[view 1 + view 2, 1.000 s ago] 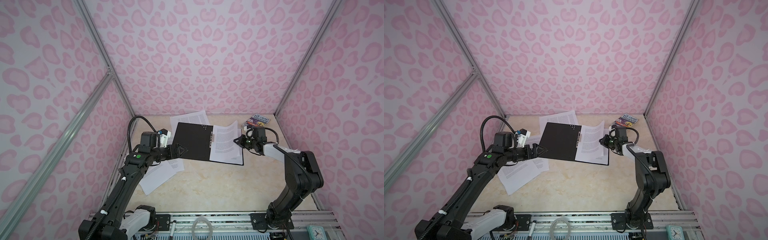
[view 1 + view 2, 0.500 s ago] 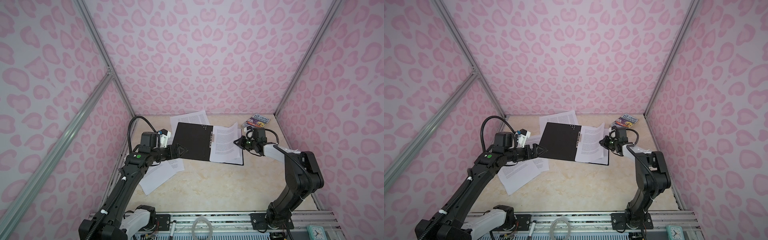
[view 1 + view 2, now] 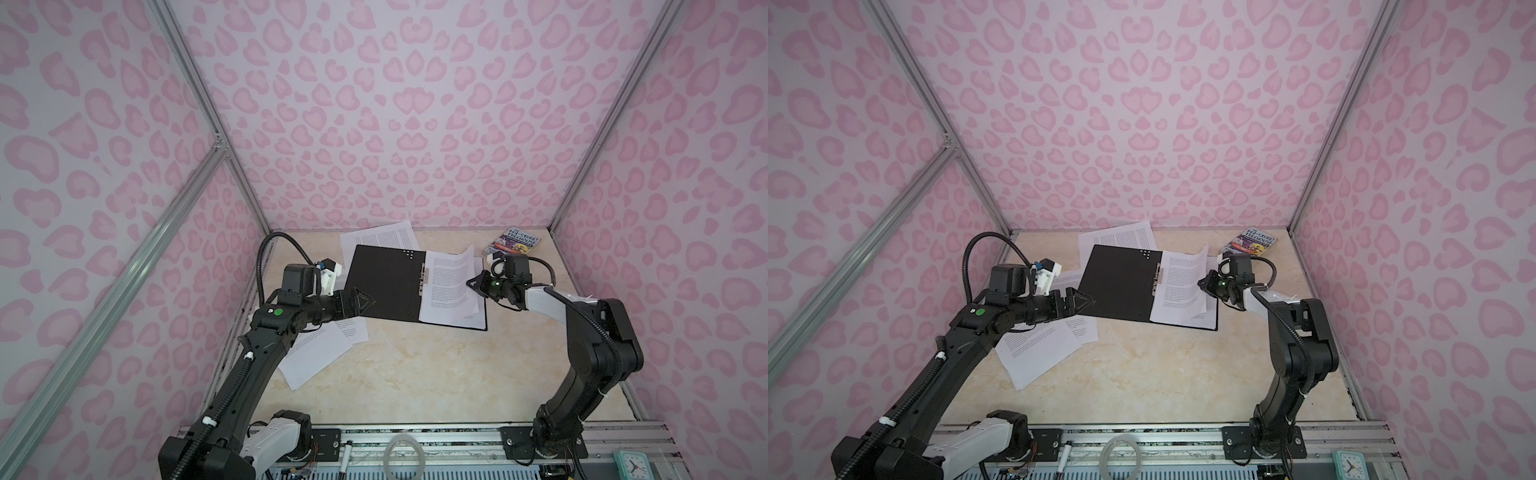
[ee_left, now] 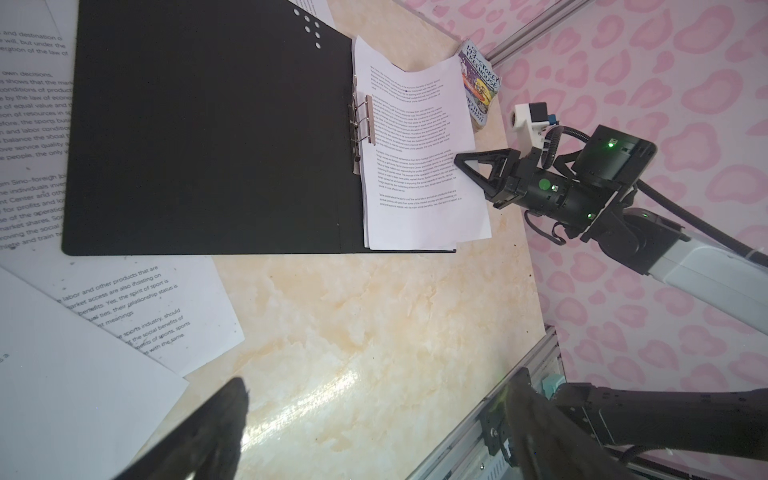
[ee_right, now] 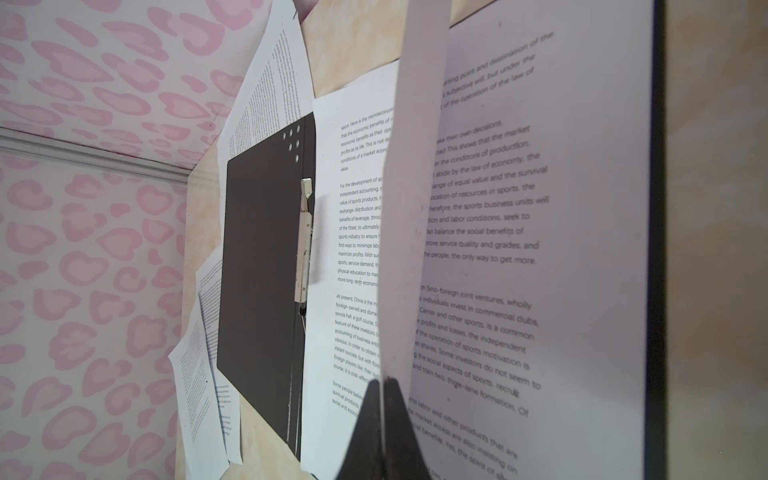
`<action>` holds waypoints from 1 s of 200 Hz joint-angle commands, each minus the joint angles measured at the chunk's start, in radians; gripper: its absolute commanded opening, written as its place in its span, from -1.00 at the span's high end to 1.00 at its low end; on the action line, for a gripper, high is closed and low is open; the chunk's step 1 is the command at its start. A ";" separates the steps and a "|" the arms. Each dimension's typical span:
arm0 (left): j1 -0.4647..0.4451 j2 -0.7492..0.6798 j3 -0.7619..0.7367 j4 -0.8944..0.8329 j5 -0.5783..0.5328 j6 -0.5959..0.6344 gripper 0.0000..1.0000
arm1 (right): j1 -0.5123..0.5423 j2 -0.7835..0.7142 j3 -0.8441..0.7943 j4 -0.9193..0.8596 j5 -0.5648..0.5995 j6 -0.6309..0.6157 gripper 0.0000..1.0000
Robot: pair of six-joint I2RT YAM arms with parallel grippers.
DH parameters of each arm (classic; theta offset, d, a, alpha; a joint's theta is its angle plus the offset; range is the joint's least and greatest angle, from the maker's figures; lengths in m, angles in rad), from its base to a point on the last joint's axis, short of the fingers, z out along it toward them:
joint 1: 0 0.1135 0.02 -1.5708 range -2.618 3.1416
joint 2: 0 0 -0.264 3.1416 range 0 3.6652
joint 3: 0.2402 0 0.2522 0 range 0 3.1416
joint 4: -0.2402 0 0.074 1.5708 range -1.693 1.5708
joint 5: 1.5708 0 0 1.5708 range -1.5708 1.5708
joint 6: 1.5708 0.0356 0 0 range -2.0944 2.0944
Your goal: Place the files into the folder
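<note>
**One sheet pinched over the open folder, more lying outside it**

The folder [image 3: 386, 282] lies open, black inside up, at the back middle of the table [image 3: 415, 374]. Its right half carries a small stack of files [image 4: 415, 208] beside the metal clip [image 4: 363, 120]. The right gripper [image 3: 471, 284] is shut on the outer edge of the top sheet [image 3: 451, 274]. That edge is lifted clear, so the page bows up from the stack.

More loose sheets [image 3: 316, 357] lie fanned on the table to the left of the folder and partly under it. Another sheet [image 3: 382, 237] pokes out behind it. The left gripper [image 3: 368, 300] stands wide open and empty over the folder's left edge. It does not touch the cover.

The sheet is thin and held by one edge, so a push towards the spine could buckle or crease it. A sideways pull could slide it from the jaws or drag the pages beneath it out of line. The folder looks unpinned, so it may slide.

Readable on the pages: "Sino-foreign joint ventures", "the law of economy", "the spirit of sport". A paperback book [image 4: 480, 89] in the back right corner reads "143-Storey Treehouse".
</note>
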 commanded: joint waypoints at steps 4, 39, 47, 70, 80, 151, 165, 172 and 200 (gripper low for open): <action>0.002 0.004 -0.003 0.000 0.001 0.004 -0.96 | 0.001 0.010 0.005 0.028 -0.001 0.009 1.00; 0.005 0.005 -0.004 -0.001 0.003 0.005 -0.96 | 0.008 0.005 0.002 0.026 -0.004 0.010 1.00; 0.005 0.005 -0.004 0.000 0.003 0.005 -0.96 | 0.010 0.004 0.002 0.024 -0.003 0.009 1.00; 0.007 0.005 -0.005 0.000 0.004 0.004 -0.96 | 0.010 0.005 -0.003 0.023 -0.003 0.009 1.00; 0.008 0.007 -0.006 0.000 0.002 0.002 -0.96 | 0.008 0.007 -0.005 0.016 0.001 0.011 0.84; 0.011 -0.018 -0.051 -0.022 -0.243 -0.093 -0.96 | -0.011 0.007 -0.029 -0.047 0.108 0.001 -0.17; 0.012 -0.015 -0.084 -0.041 -0.336 -0.154 -0.96 | -0.014 -0.018 -0.033 -0.093 0.176 -0.029 -0.39; 0.013 -0.012 -0.103 -0.055 -0.385 -0.187 -0.95 | -0.006 -0.041 -0.032 -0.130 0.238 -0.055 -0.47; 0.088 -0.002 -0.221 -0.045 -0.406 -0.301 -0.96 | 0.048 -0.131 -0.036 -0.209 0.439 -0.142 -0.67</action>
